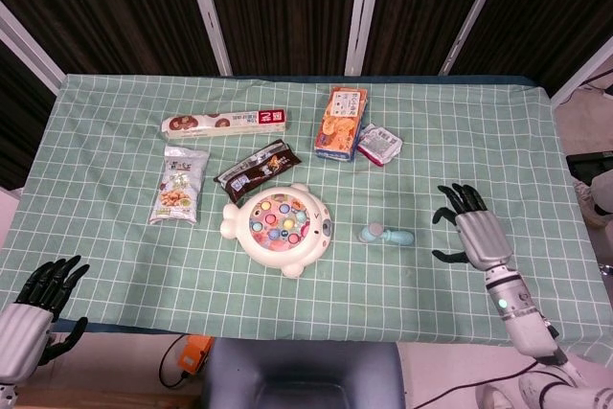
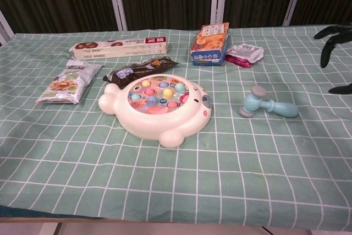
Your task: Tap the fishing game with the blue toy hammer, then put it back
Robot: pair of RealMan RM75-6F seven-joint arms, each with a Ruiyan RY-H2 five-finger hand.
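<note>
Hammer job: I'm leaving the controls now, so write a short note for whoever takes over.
Right hand: open, fingers spread, over the cloth to the right of the hammer, not touching it.
Left hand: open, at the near left table edge, holding nothing.
Hammer lies on the cloth, right of the fishing game, handle pointing right, apart from the toy.
Done: nothing yet; hammer not picked up.
Left: grasp the hammer, tap the fishing game, set the hammer back.
</note>
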